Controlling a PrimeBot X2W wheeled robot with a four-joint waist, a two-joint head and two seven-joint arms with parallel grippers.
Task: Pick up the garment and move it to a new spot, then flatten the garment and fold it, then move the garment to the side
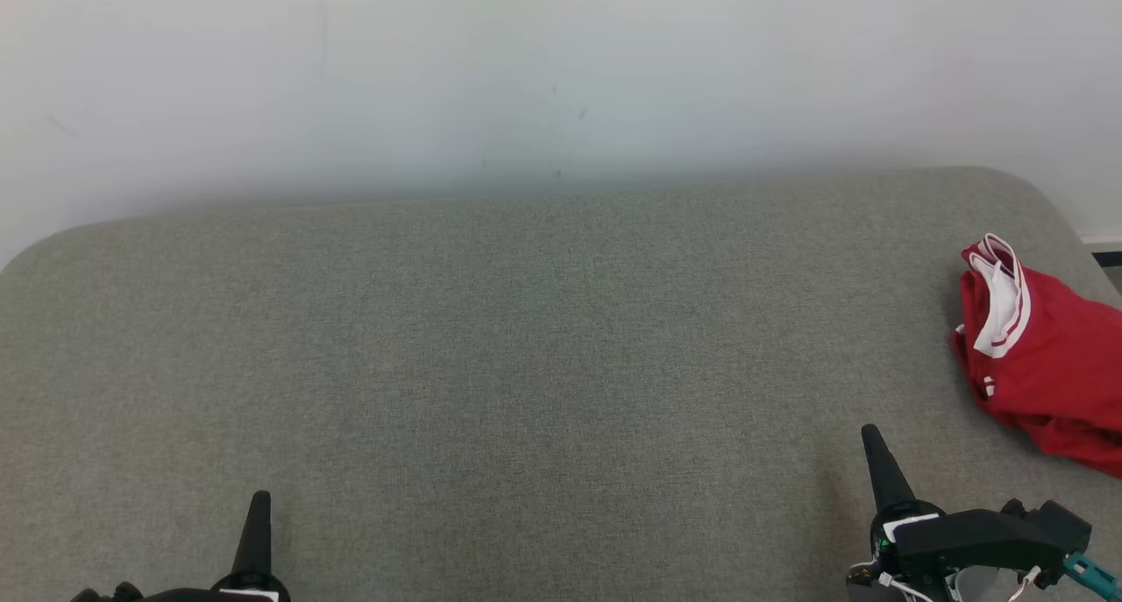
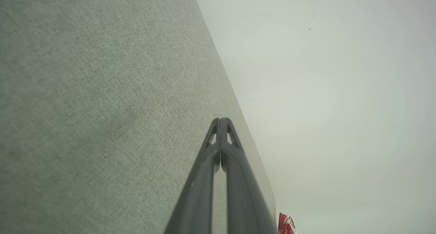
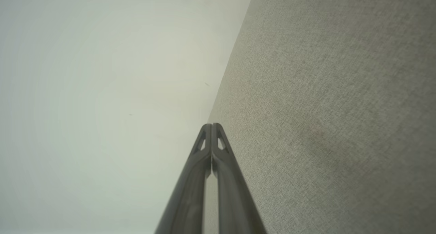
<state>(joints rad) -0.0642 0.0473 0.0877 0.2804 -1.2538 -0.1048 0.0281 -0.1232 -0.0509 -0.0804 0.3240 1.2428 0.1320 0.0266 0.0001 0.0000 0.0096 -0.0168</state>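
Observation:
A crumpled red garment (image 1: 1047, 361) with white trim lies at the far right edge of the grey fabric surface (image 1: 526, 365), partly cut off by the head view's border. A sliver of that garment (image 2: 284, 223) peeks in at the bottom of the left wrist view. My right gripper (image 1: 872, 435) is at the lower right, shut with nothing in it, a short way left of and nearer than the garment. Its fingertips (image 3: 212, 126) press together. At the lower left, my left gripper (image 1: 260, 499) is shut and empty too, far from the garment, its fingertips (image 2: 220, 121) closed.
A pale wall (image 1: 526, 67) rises behind the surface's far edge. The surface has rounded corners at the back left and back right, and a dark strip of floor edge (image 1: 1106, 256) shows beyond the right corner.

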